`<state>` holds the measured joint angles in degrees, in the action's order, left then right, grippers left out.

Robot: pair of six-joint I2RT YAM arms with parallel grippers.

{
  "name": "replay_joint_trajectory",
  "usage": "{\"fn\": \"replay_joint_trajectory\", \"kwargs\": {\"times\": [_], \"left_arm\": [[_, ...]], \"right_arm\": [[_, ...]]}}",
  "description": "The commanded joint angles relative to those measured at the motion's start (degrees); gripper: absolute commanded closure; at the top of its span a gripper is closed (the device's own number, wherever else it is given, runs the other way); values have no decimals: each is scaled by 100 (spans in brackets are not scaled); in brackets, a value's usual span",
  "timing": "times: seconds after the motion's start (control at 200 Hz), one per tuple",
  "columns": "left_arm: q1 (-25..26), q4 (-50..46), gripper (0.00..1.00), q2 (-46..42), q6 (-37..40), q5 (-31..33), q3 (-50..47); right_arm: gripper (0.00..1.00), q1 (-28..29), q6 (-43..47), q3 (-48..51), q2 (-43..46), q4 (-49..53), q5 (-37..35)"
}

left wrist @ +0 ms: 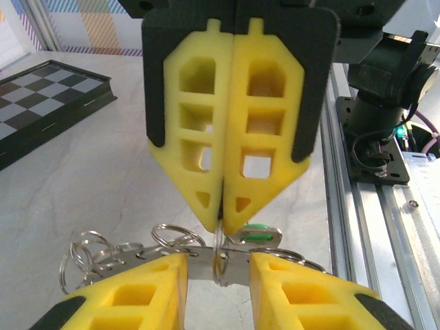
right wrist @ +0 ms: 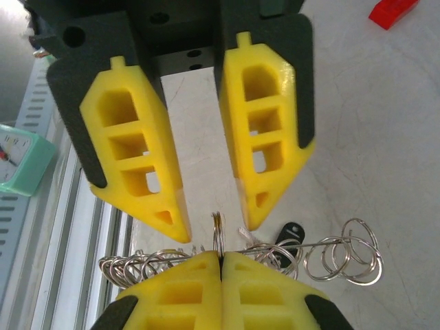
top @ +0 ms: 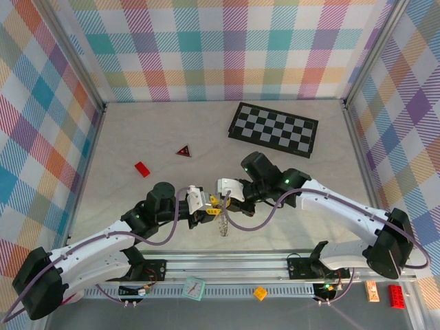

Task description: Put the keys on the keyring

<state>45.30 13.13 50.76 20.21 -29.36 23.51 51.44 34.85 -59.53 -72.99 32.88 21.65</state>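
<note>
The keyring (left wrist: pixel 199 265) is a flat grey metal band hung with several small split rings (right wrist: pixel 344 258); it is held up over the near middle of the table (top: pixel 221 225). One of the keys, with a green tag (left wrist: pixel 258 236), rests just behind the band. A black tag (right wrist: pixel 290 234) lies beside the rings. My right gripper (right wrist: pixel 220 258) is shut, pinching one small split ring (right wrist: pixel 218 234) that stands upright on the band. My left gripper (left wrist: pixel 218 265) faces it tip to tip, jaws apart on either side of that ring. The two grippers meet over the keyring (top: pixel 213 204).
A checkerboard (top: pixel 273 129) lies at the back right. A red triangle (top: pixel 183 151) and a red brick (top: pixel 142 169) sit left of centre. The aluminium rail (top: pixel 227 265) runs along the near edge, with a teal clock (top: pixel 194 287) beyond it.
</note>
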Motion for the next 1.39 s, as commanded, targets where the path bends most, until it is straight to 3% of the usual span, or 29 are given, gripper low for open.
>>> {"fn": "replay_joint_trajectory", "kwargs": {"times": [0.0,0.3,0.425,0.55,1.195,1.39], "left_arm": [[58,-73,74,39,100,-104,198],[52,-91,97,70,149,-175,224],[54,-33,100,16,143,-207,166],[53,301,100,-62,32,-236,6],[51,1014,100,-128,-210,-243,-329],[50,1025,100,-154,-210,-245,-337]], "right_arm": [[100,106,245,-301,-78,227,76],[100,208,127,-345,-60,118,251],[75,114,-166,62,295,-313,223],[66,-237,-576,557,604,-717,444],[70,-372,-1032,698,316,-729,842],[80,-372,-1077,631,213,-740,977]]}}
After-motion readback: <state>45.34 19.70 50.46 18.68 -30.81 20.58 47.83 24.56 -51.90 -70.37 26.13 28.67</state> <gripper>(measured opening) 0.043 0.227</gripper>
